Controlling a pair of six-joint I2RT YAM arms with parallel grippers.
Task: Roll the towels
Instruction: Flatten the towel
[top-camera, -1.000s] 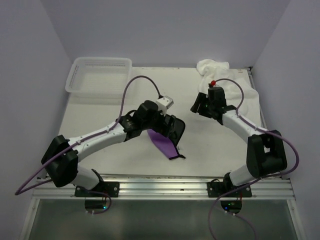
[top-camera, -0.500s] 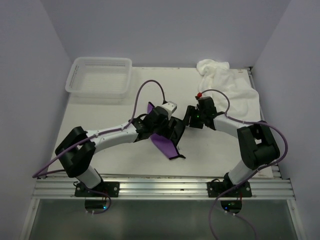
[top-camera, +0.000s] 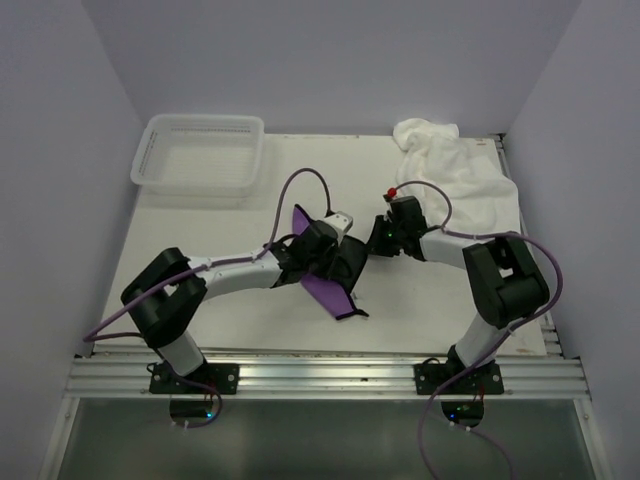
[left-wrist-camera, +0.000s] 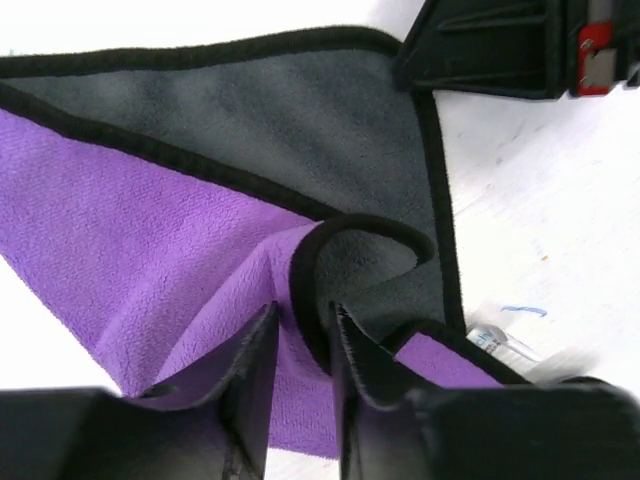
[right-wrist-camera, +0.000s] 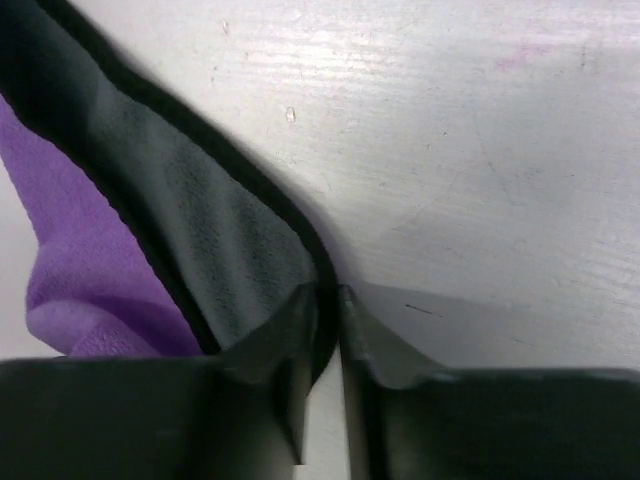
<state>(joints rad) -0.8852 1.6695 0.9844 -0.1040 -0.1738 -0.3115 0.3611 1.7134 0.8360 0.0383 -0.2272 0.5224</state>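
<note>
The left jaws pinch a raised fold of the purple towel, and its black trim curls up in a loop between them. Taking a fold rather than a flat edge looks meant to start the first turn of a roll. The right jaws are pressed almost together on the trimmed border of the same cloth, on the side away from the left jaws. The dark edge runs straight into their narrow gap. With the cloth held at two places, I judge it can be kept even while it is turned over on itself.

The purple towel is small and thin, purple on one face and grey on the other, with black trim all round. One part is flipped over to show the grey side, and the purple face creases toward the left pinch. It sits near the middle of the tabletop, between the two arms, with one corner pointing at the near edge.

The white towel lies crumpled at the far right, well apart from both jaws. A basket stands at the far left.
</note>
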